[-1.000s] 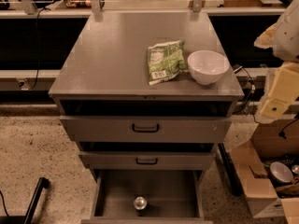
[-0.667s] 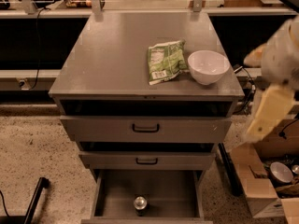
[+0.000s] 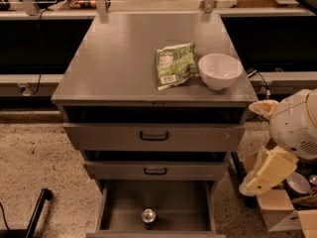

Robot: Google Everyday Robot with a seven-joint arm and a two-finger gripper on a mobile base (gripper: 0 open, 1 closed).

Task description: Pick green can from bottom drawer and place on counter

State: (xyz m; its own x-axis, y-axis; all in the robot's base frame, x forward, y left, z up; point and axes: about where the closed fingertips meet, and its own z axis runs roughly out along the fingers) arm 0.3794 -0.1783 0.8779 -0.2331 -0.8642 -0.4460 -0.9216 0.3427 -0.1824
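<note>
**Green can upright in the open bottom drawer, gripper off to the right**

The green can (image 3: pixel 148 216) stands upright in the bottom drawer (image 3: pixel 178 202). It sits near the drawer's front edge, about midway between the side walls, with its silver top facing up. The drawer is pulled out, and the can is the only thing seen on its grey floor.

Directly above, the middle drawer (image 3: pixel 198 171) and the top drawer (image 3: pixel 198 137) show their fronts and black handles. Each has a dark gap over it. The middle drawer's front lies behind and above the can, not over it.

On the counter surface (image 3: pixel 114 58) a flat green snack bag (image 3: pixel 174 66) lies towards the front right. A white bowl (image 3: pixel 220 71) stands just beside it, near the front right corner. The bag's edge is close to the bowl's rim, though I cannot tell if they touch. The left half of the surface is bare grey metal.

The robot's arm is to the right of the cabinet, above the level of the surface. A white rounded housing (image 3: pixel 297 125) is at the end of the arm. Below it hangs the cream-coloured gripper (image 3: pixel 267 171), angled down and to the left a little higher than the counter surface. It is well apart from the can and touches nothing on the cabinet. The jaws are open, and nothing is seen in them.

A cardboard box (image 3: pixel 277 211) sits on the speckled floor (image 3: pixel 34 157) under the gripper.
</note>
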